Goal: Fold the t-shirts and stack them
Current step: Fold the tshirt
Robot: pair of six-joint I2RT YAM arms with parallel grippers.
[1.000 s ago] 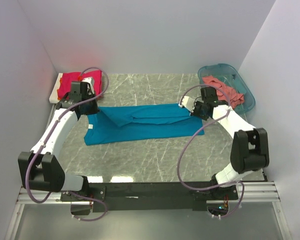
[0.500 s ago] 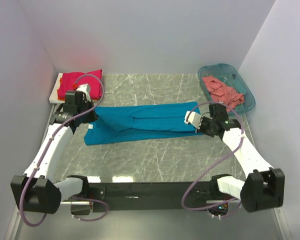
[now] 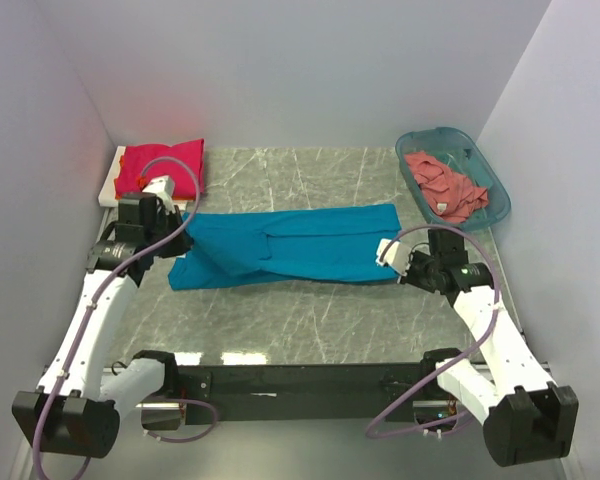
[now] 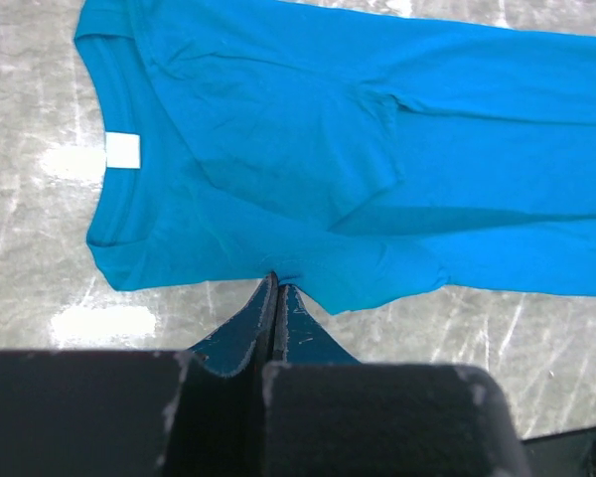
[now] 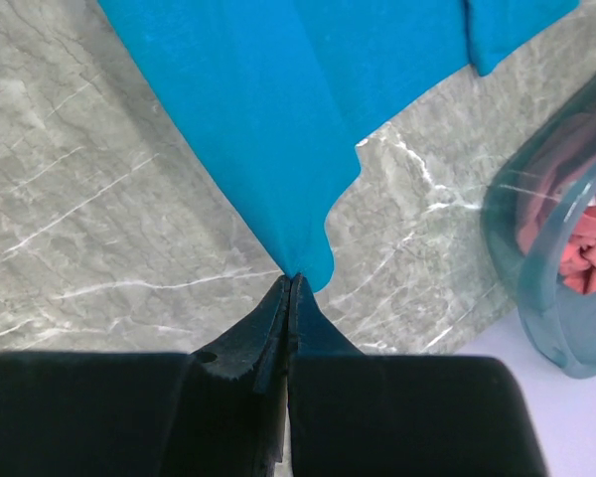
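Both ends of the teal-blue t-shirt [image 3: 290,245], spread across mid-frame, are pinched by the closed left gripper [image 4: 277,293] and right gripper [image 5: 292,283]. Open table [image 3: 310,320] is seen below its lower edge; the magenta-red t-shirt [image 3: 160,165] is placed upper left, the basket [image 3: 497,190] holding the salmon-pink t-shirt [image 3: 445,185] upper right.

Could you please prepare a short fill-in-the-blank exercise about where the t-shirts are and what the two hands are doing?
The left hand and the right hand are each ____ on an edge of the teal-blue t-shirt.
The salmon-pink t-shirt lies inside the ____.
The magenta-red t-shirt rests on the white board at the far ____ corner of the table.
Missing words: shut; basket; left.
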